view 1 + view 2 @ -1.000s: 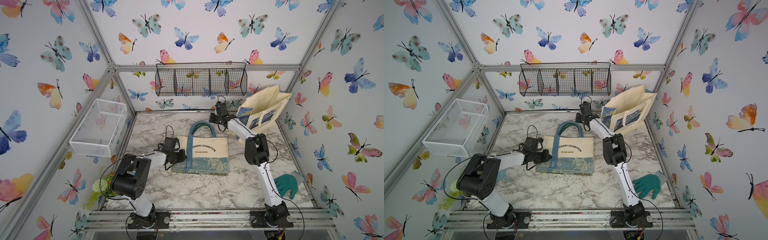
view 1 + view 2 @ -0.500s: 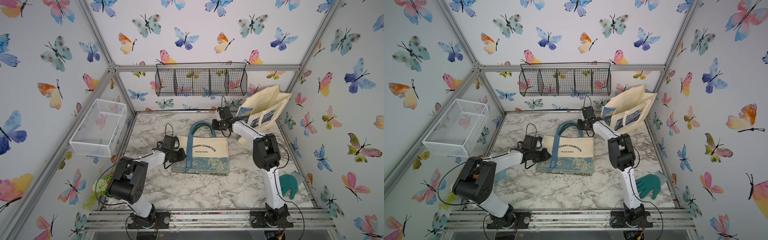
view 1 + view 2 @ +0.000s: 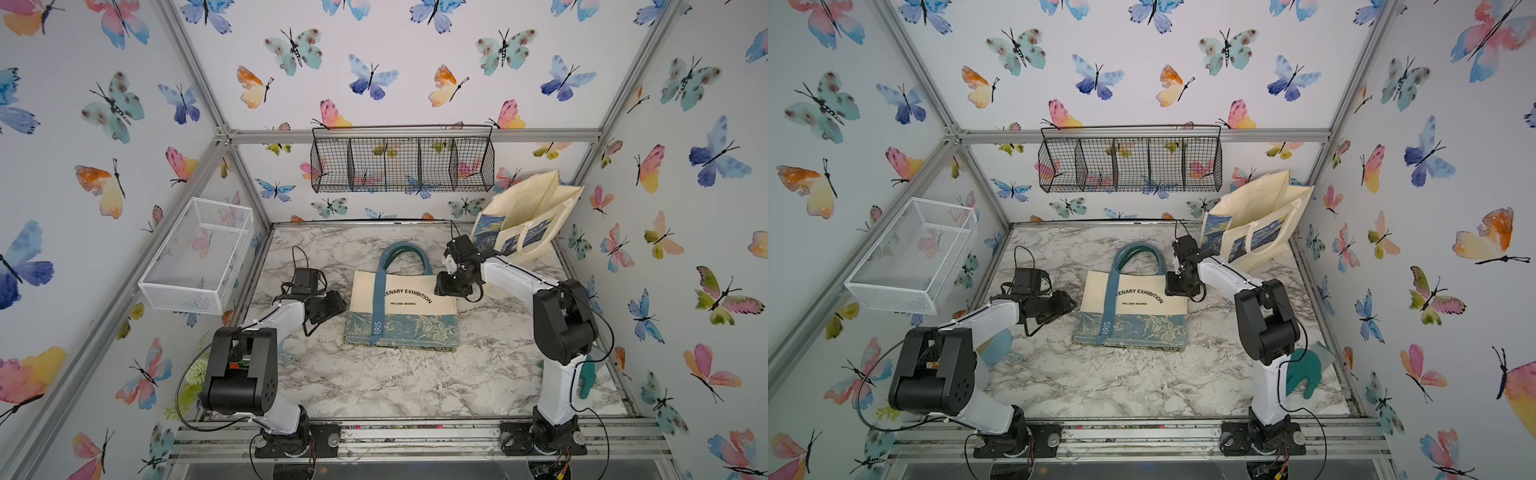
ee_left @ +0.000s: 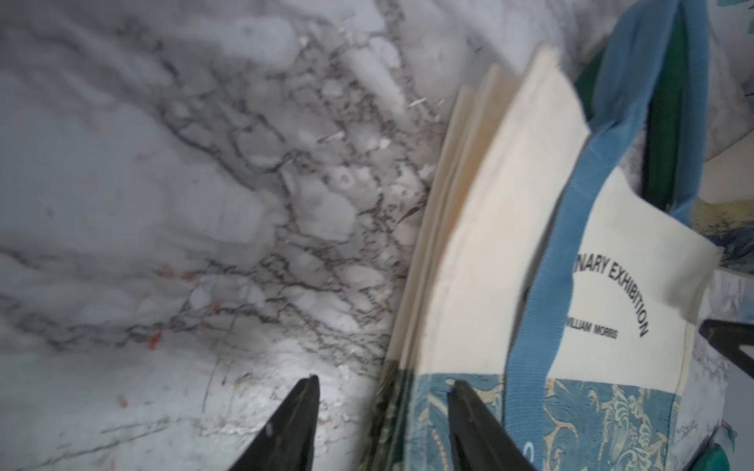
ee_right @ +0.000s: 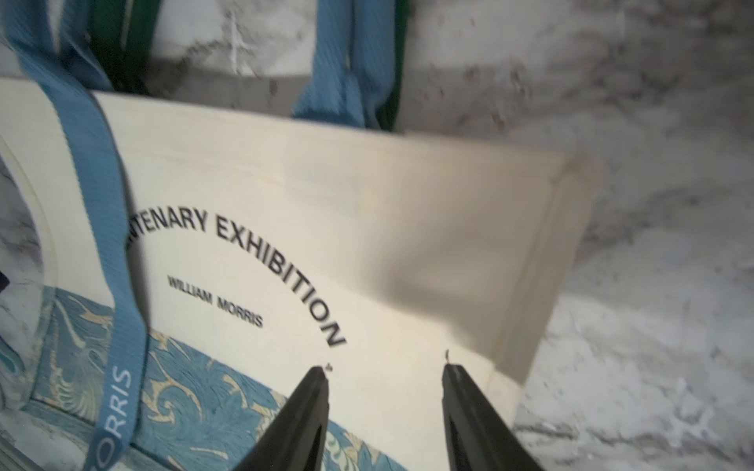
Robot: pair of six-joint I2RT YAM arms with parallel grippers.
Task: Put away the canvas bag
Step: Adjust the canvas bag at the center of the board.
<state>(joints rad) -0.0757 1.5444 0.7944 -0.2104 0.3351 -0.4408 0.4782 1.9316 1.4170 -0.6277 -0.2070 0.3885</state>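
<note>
Right tool [image 5: 385, 369] has swung to a corner of the canvas bag [image 3: 409, 307], spread like the left tool [image 4: 381, 385].

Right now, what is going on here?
A cream canvas tote bag with blue handles lies flat on the marble table. The left claw sits at its left edge and the right claw hovers over its far right corner. Both claws are open, and neither holds the bag. A larger cream tote bag stands open in the back right corner.
</note>
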